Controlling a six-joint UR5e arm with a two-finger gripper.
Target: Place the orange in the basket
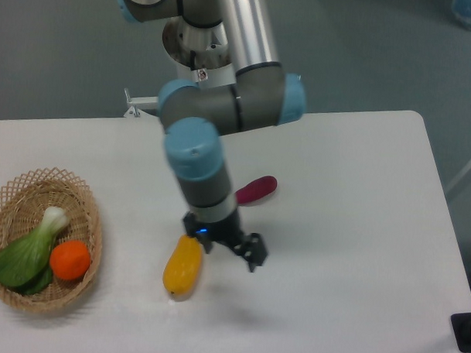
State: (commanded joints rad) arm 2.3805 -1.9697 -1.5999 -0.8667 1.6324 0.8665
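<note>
The orange [70,260] is a small round red-orange fruit lying inside the tan wicker basket [83,210] at the table's left, beside a green leafy vegetable [28,250]. My gripper [227,253] hangs over the middle of the table, well to the right of the basket, just right of a yellow-orange oval fruit [183,266]. Its fingers look spread and hold nothing.
A purple oblong vegetable [257,190] lies behind the gripper, partly hidden by the arm. The white table's front edge runs along the bottom and its right edge lies near x 600. A dark object [466,332] sits off the table's lower right corner.
</note>
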